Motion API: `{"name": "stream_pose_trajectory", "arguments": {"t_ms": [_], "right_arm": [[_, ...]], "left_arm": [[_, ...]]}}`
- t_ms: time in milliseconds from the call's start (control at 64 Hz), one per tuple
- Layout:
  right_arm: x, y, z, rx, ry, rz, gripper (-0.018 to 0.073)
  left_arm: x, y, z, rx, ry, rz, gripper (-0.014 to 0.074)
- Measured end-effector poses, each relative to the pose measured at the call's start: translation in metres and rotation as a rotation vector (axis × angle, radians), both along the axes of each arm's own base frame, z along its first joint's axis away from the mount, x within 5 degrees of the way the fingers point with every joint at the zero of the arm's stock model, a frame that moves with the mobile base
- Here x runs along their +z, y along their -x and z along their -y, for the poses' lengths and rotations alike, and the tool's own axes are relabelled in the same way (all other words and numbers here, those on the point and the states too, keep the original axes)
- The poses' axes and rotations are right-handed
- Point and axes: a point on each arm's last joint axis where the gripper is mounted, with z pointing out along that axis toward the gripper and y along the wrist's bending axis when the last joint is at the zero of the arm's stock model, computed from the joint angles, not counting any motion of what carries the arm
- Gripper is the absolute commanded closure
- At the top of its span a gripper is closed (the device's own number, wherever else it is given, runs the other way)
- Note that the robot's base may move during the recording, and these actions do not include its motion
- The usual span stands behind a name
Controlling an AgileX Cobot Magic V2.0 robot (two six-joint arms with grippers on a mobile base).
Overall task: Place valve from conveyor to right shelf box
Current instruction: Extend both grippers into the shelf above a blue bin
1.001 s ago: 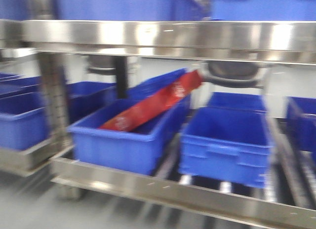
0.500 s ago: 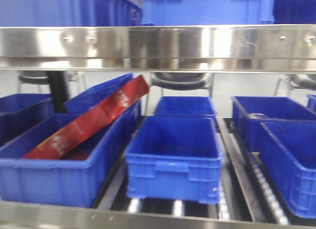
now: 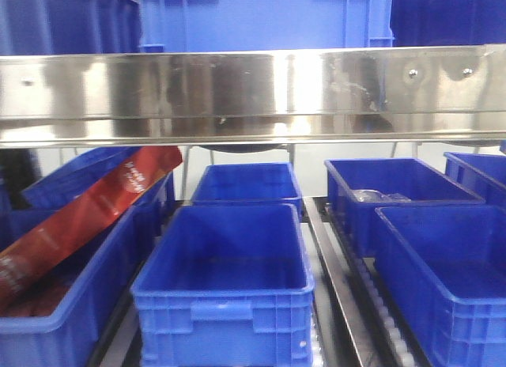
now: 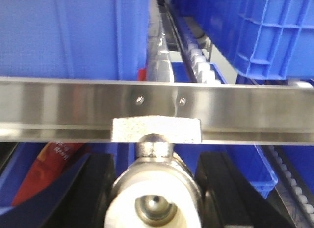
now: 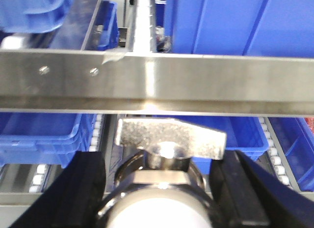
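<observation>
In the left wrist view my left gripper is shut on a metal valve with a white round end and a flat silver handle. Black fingers press it from both sides. In the right wrist view my right gripper is shut on a second valve with a silver handle. Both are held in front of a steel shelf rail. Blue shelf boxes stand behind it; the right front box looks empty. The conveyor is out of view.
The steel rail crosses the front view, with blue boxes above it. Below stand a middle front box, a middle rear box, a right rear box with something metallic inside, and a left box holding a red packet.
The front view has swung right and closer to the shelf: the boxes and red packet slid left in the frame, the rail sits lower, and the blur has cleared.
</observation>
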Motion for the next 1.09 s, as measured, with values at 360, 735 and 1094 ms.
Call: {"name": "stream_pose_trajectory", "arguments": {"t_ms": [360, 735, 1094], "right_arm": [[0.0000, -0.0004, 0.0002, -0.002, 0.001, 0.008, 0.0721], [0.0006, -0.0008, 0.0003, -0.003, 0.003, 0.015, 0.0721], [0.0006, -0.0008, 0.0003, -0.003, 0.003, 0.015, 0.0721]], "left_arm": [[-0.0008, -0.0004, 0.0000, 0.000, 0.000, -0.004, 0.0708], [-0.0008, -0.0004, 0.0000, 0.000, 0.000, -0.004, 0.0708], [-0.0008, -0.0004, 0.0000, 0.000, 0.000, -0.004, 0.0708]]}}
